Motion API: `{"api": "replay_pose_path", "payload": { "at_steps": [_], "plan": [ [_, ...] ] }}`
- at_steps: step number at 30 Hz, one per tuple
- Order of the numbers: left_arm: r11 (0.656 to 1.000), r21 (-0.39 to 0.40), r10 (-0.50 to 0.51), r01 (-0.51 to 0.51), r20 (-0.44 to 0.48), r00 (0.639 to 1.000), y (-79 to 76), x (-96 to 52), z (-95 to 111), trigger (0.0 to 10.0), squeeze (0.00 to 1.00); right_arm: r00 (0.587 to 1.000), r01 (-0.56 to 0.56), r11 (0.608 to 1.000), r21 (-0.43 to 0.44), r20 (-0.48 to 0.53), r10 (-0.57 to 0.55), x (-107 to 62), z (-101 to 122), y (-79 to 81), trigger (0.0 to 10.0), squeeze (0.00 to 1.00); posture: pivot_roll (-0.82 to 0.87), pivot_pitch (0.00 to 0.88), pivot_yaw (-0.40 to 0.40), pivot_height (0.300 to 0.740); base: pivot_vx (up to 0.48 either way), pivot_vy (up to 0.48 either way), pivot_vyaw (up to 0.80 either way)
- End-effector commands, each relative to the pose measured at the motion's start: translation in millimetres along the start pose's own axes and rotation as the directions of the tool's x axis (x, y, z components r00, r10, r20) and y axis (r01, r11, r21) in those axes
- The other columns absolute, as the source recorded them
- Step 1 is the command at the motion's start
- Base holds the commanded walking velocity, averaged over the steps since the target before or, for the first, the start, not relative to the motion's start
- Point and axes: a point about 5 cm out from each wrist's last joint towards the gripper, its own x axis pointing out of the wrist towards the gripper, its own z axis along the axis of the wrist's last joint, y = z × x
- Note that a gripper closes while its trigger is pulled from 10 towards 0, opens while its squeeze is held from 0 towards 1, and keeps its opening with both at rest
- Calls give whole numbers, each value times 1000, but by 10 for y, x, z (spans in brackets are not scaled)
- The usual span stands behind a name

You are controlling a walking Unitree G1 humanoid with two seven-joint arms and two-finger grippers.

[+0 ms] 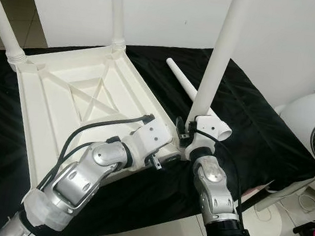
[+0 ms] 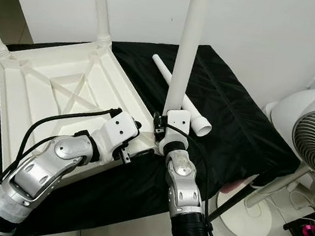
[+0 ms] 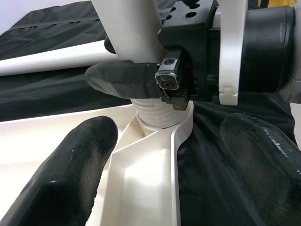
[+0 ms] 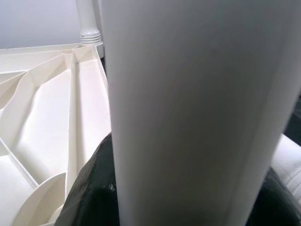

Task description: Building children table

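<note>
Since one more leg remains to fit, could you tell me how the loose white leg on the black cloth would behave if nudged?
The loose leg is a round tube, so it would probably roll. It looks hollow, likely light, and rigid plastic, unlikely to bend.

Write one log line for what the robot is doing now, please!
step: fitting third leg into tabletop corner | right gripper: shut on leg | left gripper: open, at that corner | spare leg: lying on black cloth
</note>
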Motion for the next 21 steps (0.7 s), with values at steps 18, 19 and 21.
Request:
{"api": "replay_pose_path", "payload": {
  "at_steps": [18,19,21],
  "plan": [
    [999,12,29,-29,-4,1000,37,-16,21,10000,0,919,-393,920,-21,25,393,-83,138,-152,10000,0,-62,30,20,740,0,0,0],
    [999,12,30,-30,-4,1000,38,-16,22,10000,0,908,-417,908,-31,26,418,-98,136,-131,10000,0,-62,30,20,740,0,0,0],
    [999,12,31,-31,-4,1000,39,-16,23,10000,0,873,-486,873,-47,18,487,-147,130,-87,10000,0,-61,31,21,740,0,0,0]
  ]
}}
